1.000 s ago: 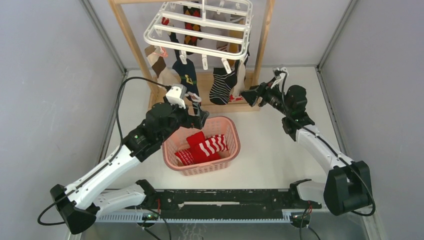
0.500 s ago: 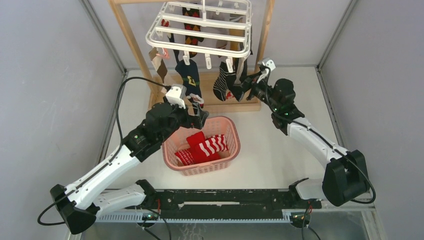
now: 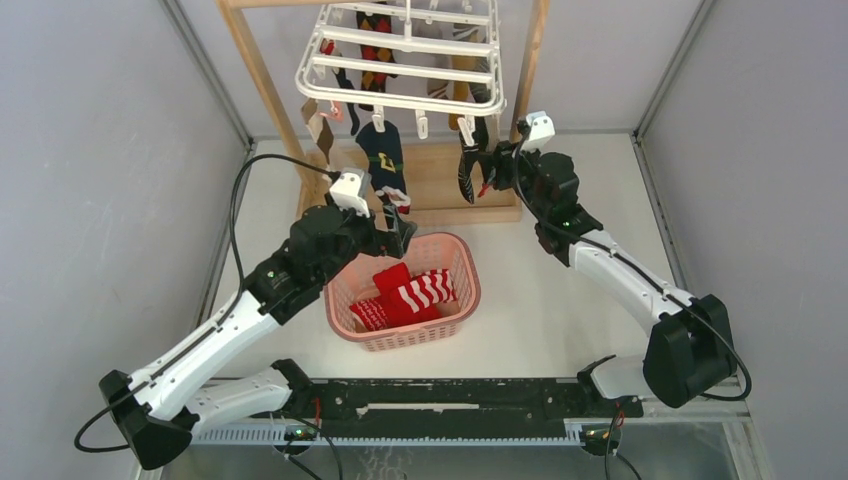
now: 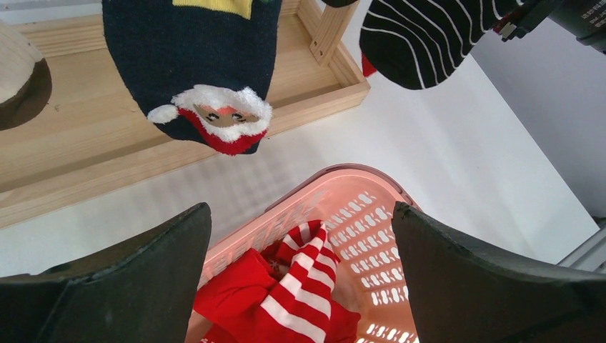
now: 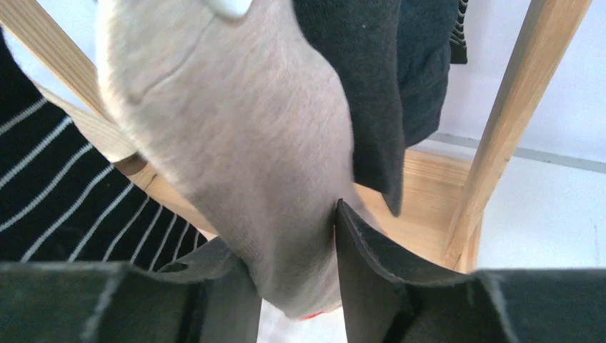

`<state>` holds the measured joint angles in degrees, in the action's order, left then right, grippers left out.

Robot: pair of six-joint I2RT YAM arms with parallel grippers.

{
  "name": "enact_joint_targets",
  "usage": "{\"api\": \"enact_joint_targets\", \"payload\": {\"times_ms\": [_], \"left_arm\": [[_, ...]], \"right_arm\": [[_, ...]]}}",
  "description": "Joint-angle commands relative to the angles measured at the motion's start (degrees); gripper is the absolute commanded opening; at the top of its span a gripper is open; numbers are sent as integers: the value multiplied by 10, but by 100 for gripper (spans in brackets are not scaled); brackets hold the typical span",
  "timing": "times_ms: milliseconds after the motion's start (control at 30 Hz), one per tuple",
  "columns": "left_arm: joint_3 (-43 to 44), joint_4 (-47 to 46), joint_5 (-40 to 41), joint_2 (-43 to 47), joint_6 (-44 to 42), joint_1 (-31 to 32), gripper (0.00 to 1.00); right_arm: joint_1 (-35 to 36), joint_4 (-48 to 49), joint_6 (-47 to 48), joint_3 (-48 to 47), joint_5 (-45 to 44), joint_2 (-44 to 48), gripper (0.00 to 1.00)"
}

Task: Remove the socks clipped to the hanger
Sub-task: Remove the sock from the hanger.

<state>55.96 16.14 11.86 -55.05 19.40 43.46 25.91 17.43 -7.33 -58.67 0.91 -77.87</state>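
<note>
since the grey sock [image 5: 229, 128] dangling at the right end of the hanger [image 3: 400, 98] is light, soft and stretchy, the right gripper [image 5: 286, 229] is closing on its toe, fabric not yet gripped; a steady downward tug should free it. the left gripper [image 4: 300, 214] hangs wide open below the hanger.

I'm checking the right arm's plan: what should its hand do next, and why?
Probably grip and pull the beige sock downward off its white clip: the right hand is still closing on its lower end, while the top hangs clipped to the hanger.
</note>
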Motion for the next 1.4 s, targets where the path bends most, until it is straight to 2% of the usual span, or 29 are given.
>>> {"api": "enact_joint_targets", "payload": {"times_ms": [0, 67, 100, 167, 867, 1367], "left_arm": [[13, -8, 2, 17, -7, -4, 100], [14, -8, 1, 19, -7, -5, 100], [14, -7, 0, 21, -6, -5, 100], [14, -6, -1, 23, -6, -5, 100], [30, 39, -13, 57, 13, -5, 100], [11, 40, -77, 92, 31, -4, 100]], "right_arm": [[4, -7, 0, -25, -22, 5, 37], [7, -11, 0, -25, -25, 9, 19], [7, -14, 0, -26, -28, 12, 15], [9, -18, 0, -25, -32, 17, 12], [29, -53, 1, -17, -19, 72, 10], [81, -73, -2, -18, -15, 83, 8]]}}
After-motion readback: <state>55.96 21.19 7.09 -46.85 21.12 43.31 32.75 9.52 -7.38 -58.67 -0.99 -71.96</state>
